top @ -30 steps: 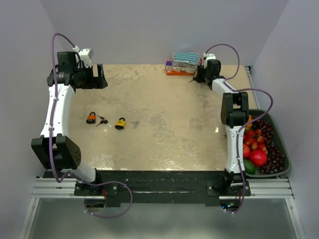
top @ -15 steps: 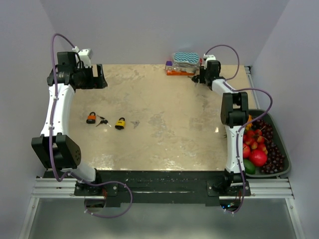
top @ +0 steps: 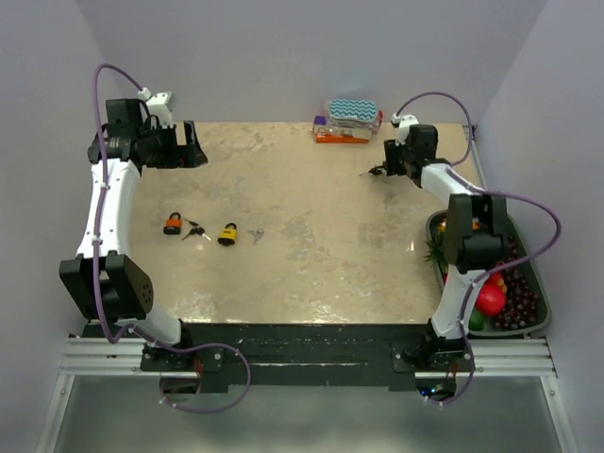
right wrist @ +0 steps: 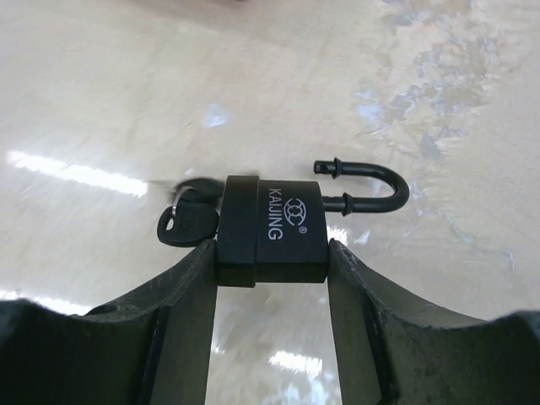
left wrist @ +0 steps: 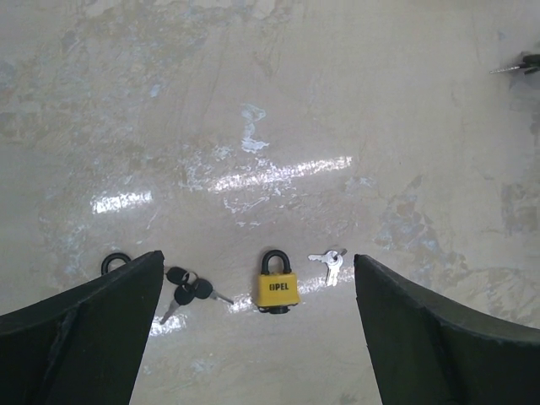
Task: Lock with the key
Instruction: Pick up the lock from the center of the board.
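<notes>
Our right fingers (right wrist: 181,295) clamp the black padlock (right wrist: 272,229) above the bench (right wrist: 101,101), shackle (right wrist: 375,187) open, key (right wrist: 187,224) in, our left fingers (left wrist: 84,325) spread wide, and pushing the shackle shut could twist it from our grip.

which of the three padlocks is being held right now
The black padlock, clamped in the right gripper with its shackle open and a key at its base. The orange padlock and yellow padlock lie loose on the table.
</notes>
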Robot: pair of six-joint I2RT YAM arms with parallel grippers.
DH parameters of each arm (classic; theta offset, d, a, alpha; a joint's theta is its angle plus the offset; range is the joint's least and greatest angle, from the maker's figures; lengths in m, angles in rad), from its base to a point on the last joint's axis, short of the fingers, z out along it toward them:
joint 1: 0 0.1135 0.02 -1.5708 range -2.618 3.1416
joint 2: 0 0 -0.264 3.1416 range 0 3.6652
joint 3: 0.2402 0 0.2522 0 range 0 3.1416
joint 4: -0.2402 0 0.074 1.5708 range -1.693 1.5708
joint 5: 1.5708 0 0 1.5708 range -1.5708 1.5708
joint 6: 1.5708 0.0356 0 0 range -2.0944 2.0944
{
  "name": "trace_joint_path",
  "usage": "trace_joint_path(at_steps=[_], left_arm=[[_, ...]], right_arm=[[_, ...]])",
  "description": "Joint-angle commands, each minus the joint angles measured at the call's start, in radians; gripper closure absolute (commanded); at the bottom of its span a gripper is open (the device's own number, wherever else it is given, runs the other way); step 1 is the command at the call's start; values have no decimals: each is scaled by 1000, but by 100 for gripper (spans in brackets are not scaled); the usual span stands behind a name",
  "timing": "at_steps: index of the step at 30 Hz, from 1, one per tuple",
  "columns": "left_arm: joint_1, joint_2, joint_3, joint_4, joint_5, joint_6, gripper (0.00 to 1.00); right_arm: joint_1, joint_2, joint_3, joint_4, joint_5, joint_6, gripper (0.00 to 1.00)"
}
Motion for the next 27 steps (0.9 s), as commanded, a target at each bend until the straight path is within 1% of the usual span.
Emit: trace_joint_path(at_steps=[1, 2, 3, 6, 8, 9, 11, 12, 14, 15, 16, 18, 20, 21, 22, 23, 25, 27], left_arm=[[11, -26, -37, 75, 111, 3, 1], [10, -34, -52, 86, 147, 14, 1], [11, -34, -58, 90, 162, 20, 1], [8, -22, -69, 77, 231, 74, 1], [8, -13, -83, 58, 315, 123, 1], [8, -13, -93, 61, 340, 140, 1], [8, -26, -142, 84, 403, 181, 1], [7, -31, -159, 92, 421, 198, 2], [5, -45, -205, 106, 467, 255, 6], [4, -49, -221, 110, 483, 272, 10], [-7, -49, -235, 113, 497, 311, 11], [-21, -51, -271, 119, 486, 347, 14], [-44, -57, -310, 127, 486, 413, 14], [-49, -62, -325, 135, 501, 436, 13], [-49, -77, -342, 154, 551, 473, 12], [-53, -86, -378, 174, 572, 479, 11], [-73, -100, -403, 193, 630, 497, 9], [-104, -98, -400, 172, 651, 528, 8]], right_arm=[[1, -252, -140, 77, -246, -149, 100], [1, -287, -161, 62, -344, -176, 100], [4, -339, -180, 51, -384, -234, 100], [29, -437, -243, 13, -461, -329, 100], [52, -480, -286, -7, -499, -371, 100], [61, -502, -295, -22, -542, -421, 100], [109, -557, -315, -77, -576, -481, 100], [128, -572, -321, -99, -599, -550, 100], [191, -621, -343, -152, -621, -618, 100], [213, -637, -350, -166, -627, -682, 100], [254, -652, -367, -177, -642, -712, 100], [293, -689, -378, -215, -659, -788, 100], [343, -718, -389, -231, -677, -818, 100], [362, -729, -390, -235, -684, -847, 100], [388, -738, -396, -237, -696, -859, 100], [400, -764, -401, -236, -699, -870, 100], [440, -784, -409, -242, -708, -916, 100], [464, -815, -418, -252, -719, -965, 100]])
